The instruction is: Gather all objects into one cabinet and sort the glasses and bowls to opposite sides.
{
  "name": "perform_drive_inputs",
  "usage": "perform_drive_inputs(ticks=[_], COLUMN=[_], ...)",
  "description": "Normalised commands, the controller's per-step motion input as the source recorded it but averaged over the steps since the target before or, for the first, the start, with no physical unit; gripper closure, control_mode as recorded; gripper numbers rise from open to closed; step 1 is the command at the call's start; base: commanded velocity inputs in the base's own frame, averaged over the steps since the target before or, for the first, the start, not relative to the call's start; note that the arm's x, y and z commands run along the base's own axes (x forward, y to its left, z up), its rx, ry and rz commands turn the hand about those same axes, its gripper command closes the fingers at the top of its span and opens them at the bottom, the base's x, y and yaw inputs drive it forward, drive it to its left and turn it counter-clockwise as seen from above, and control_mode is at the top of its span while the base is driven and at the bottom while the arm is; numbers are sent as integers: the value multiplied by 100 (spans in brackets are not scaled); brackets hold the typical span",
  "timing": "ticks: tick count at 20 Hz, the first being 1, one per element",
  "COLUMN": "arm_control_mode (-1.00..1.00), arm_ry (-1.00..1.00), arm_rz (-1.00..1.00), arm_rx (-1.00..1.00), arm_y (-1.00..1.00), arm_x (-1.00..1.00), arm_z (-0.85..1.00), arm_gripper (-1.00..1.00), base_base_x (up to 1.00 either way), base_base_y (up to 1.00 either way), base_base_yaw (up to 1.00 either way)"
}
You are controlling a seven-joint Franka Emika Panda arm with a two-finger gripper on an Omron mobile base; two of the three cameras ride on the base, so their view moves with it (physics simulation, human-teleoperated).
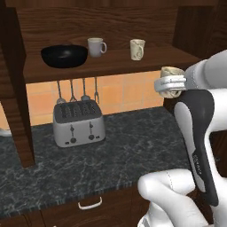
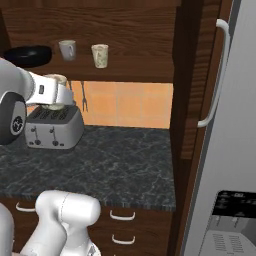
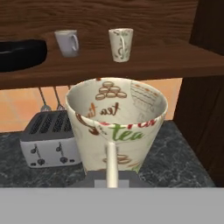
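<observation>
Cabinet: the dark brown wooden wall cabinet (image 1: 111, 62) is showing one wide open shelf above the counter; the right base view is adding its long white curved bar handle (image 2: 216, 75) on the door at the right.
Counter: the dark speckled stone counter (image 1: 133, 146) is lying under the shelf, with a silver four-slot toaster (image 1: 79, 123) standing on it.
Bowl: the wide glossy black bowl (image 1: 64, 55) is sitting at the left end of the shelf.
Mug: the pale grey handled mug (image 1: 95, 46) is standing just right of the bowl, apart from it.
Shelf cup: a small cream patterned cup (image 1: 137, 49) is standing on the shelf right of the mug, well apart from the bowl.
Held cup: a second cream cup (image 3: 117, 124) is hanging in front of and below the shelf, over the counter.
Writing: the hand view is showing "tea" in brown inside the held cup and in green on its outside; the base views are too coarse to read it.
Gripper: the two-finger gripper (image 1: 170, 84) is holding the held cup from outside, with no finger inside it.
Utensils: metal utensils (image 1: 75, 91) are hanging below the shelf behind the toaster.
</observation>
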Motion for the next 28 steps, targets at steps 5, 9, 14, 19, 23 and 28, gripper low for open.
perform_drive_inputs(ticks=[5, 9, 14, 19, 23, 28], arm_control_mode=[-100, -100, -100, -100, -100, -100], arm_ry=[-9, -5, 0, 0, 0, 0], arm_rz=[0, 0, 0, -1, -1, -1], arm_rx=[-11, -12, -5, 0, 0, 0], arm_y=[-51, -58, -55, -27, -16, -6], arm_x=[-39, 20, 60, 70, 97, 86], arm_z=[36, 17, 6, 20, 5, 0], arm_gripper=[100, 100, 100, 100, 100, 100], base_base_x=[0, 0, 0, 0, 0, 0], base_base_y=[0, 0, 0, 0, 0, 0], base_base_yaw=[0, 0, 0, 0, 0, 0])
